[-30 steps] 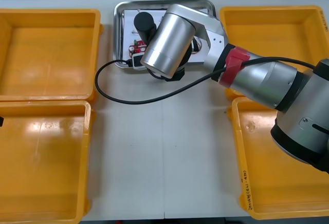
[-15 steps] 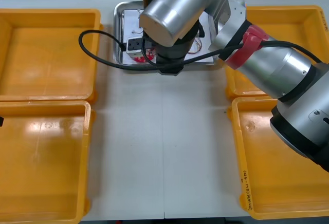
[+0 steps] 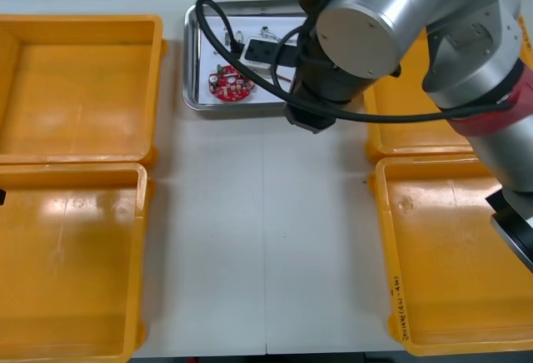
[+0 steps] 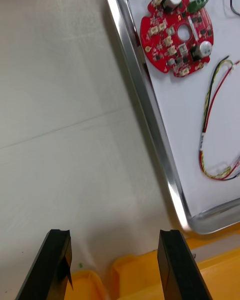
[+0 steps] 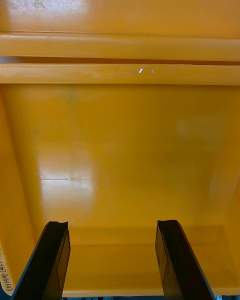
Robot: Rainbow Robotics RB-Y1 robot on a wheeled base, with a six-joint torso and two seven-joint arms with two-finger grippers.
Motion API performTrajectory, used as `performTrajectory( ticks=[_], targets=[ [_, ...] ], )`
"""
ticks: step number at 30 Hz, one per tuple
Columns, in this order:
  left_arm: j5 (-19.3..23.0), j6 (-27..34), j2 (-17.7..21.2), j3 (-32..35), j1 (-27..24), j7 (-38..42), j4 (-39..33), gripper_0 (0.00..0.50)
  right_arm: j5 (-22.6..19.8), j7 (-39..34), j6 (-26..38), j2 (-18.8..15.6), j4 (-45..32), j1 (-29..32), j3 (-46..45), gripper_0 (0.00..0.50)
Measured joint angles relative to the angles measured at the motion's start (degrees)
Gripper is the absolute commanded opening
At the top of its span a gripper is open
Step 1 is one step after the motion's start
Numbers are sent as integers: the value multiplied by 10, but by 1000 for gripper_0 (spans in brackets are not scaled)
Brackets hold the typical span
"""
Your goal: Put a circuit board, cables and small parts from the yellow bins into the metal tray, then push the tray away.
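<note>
While the left hand (image 5: 112, 227) is held over the bare floor of a yellow bin (image 5: 125, 145), its fingers spread apart with nothing gripped, the right hand (image 4: 114, 235) is held above the surface (image 4: 65, 105), just beside the metal tray (image 4: 150, 111). The right hand's black fingers (image 4: 56, 260) are likewise parted, and nothing is gripped between them. The rims of two yellow bins (image 4: 215, 267) are seen close to the fingertips, by the tray's corner.

Inside the tray, on its white lining, a round red circuit board (image 4: 176, 31) is laid flat near the rim that faces the surface. A red and yellow cable (image 4: 206, 130) is laid loosely just beside the circuit board and is curled toward the tray's corner.

In the front view, the metal tray (image 3: 190, 55) is seen at the far middle of the surface (image 3: 266, 238), between the far pair of yellow bins (image 3: 79, 88), with the circuit board (image 3: 231, 82) in its left part. The tray's right part is covered by the right arm (image 3: 400, 22), which is stretched across from the right side.
</note>
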Motion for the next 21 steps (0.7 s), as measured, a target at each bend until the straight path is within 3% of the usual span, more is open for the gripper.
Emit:
performTrajectory(
  ticks=[6,12,17,21],
  targets=[
    [0,0,0,0,1,0,0,500,-21,-103,24,-31,-84,85,-53,500],
    [0,0,0,0,2,0,0,500,-37,-129,43,-57,-136,159,-113,500],
    [0,0,0,0,2,0,0,500,-42,-215,56,-90,-182,212,-137,500],
    [0,0,0,0,2,0,0,500,-43,-240,68,-113,-210,245,-147,500]
  ],
)
